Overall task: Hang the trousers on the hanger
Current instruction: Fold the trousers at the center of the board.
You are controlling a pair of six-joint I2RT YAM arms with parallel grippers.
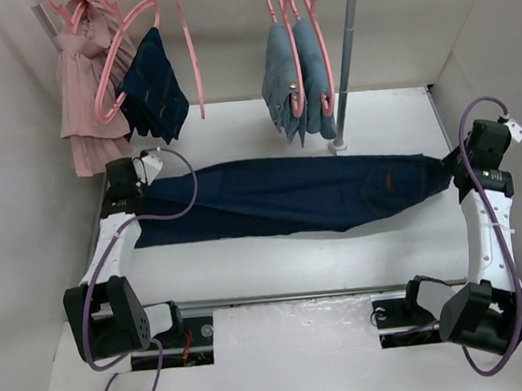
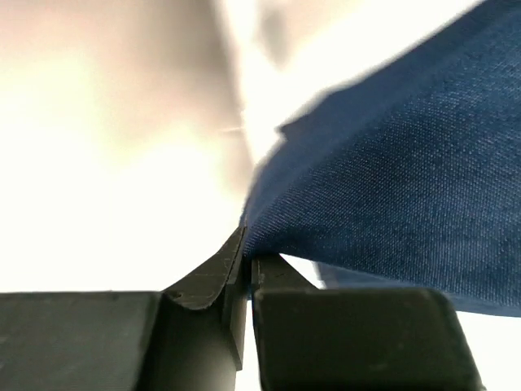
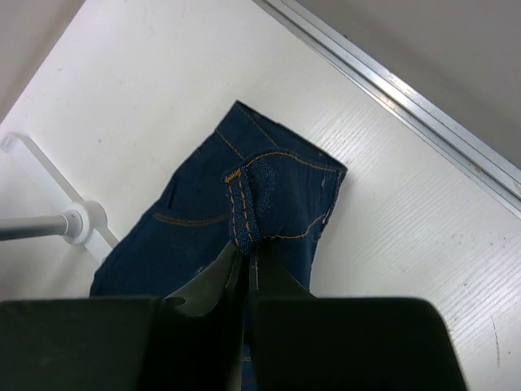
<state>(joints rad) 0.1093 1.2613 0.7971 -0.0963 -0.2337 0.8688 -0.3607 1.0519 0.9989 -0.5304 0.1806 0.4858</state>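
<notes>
The trousers, dark navy jeans with orange stitching, are stretched across the table between both arms. My left gripper is shut on the leg end; in the left wrist view the jaws pinch a fold of denim. My right gripper is shut on the waistband end; in the right wrist view the jaws clamp a stitched belt loop. An empty pink hanger hangs on the rail at the back left, apart from both grippers.
On the rail hang a pink frilly garment, a small dark navy garment and light-blue jeans on pink hangers. The rack's grey post stands behind the trousers. White walls close in both sides; a metal strip crosses the near table.
</notes>
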